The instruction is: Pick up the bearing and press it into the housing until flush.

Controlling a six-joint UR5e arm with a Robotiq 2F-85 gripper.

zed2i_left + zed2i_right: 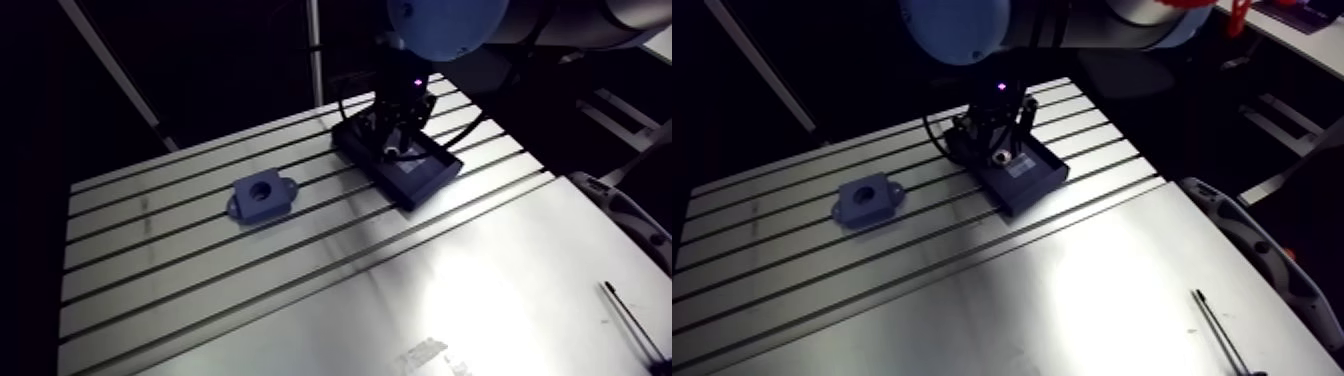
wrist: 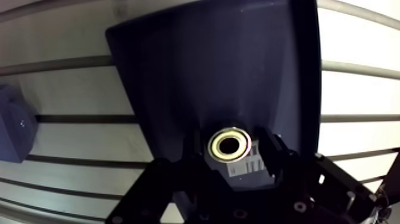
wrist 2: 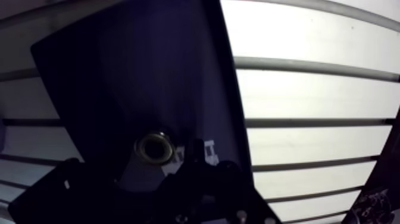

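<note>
On the slotted aluminium table (image 1: 480, 290), 1 dark rectangular tray (image 1: 415, 172) lies at an angle across the slots, and the gripper (image 2: 233, 146) stands low over its middle. The wrist view shows the bearing (image 2: 229, 143), a pale metal ring with a dark bore, lying flat on the tray floor between the 2 fingers (image 2: 275, 149). The fingers are spread, 1 on each side of the ring. On 1 side a strip of the white label (image 2: 253, 162) shows between ring and finger pad. On the other side the dark finger merges with the dark tray, so contact there cannot be judged. The ring therefore reads as bracketed but not gripped. The label lies on the tray floor just beside the bearing, partly under the gripper.

The housing (image 1: 261, 196), a dark blue block with 1 round bore in its upper face and a small ear at each end, sits on the table well apart from the tray, with several slots of bare table between them. Its bore is empty. In the wrist view only 1 corner of the housing is visible, beyond the tray's side wall. A thin dark rod (image 1: 632, 322) lies on the smooth part of the table near the outer edge, far from both tray and housing.
</note>
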